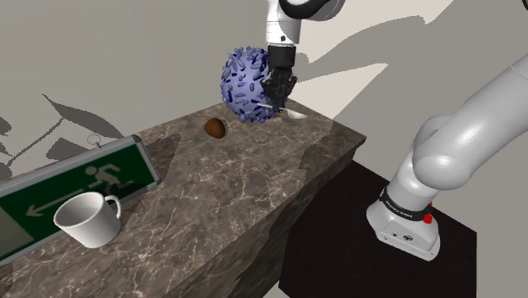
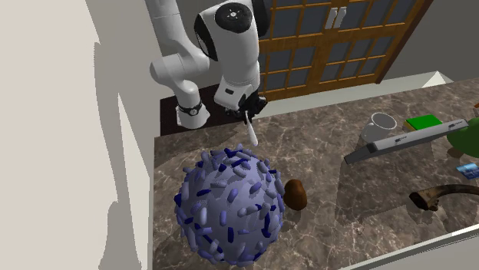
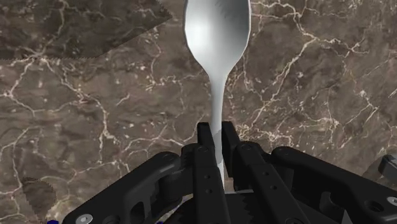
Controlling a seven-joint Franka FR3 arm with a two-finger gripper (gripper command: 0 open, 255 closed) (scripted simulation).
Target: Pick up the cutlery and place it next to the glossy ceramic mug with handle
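Tool [image 3: 217, 132] clenched on the spoon [image 3: 216, 32] handle.
You hold a light, stiff, slick piece; its thin stem could pivot.

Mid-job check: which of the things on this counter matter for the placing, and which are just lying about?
For the job:
spoon, clasped in the tool
white mug with a handle, the thing to set it beside

Just lying about:
blue spiky ball
small brown lump
green exit sign
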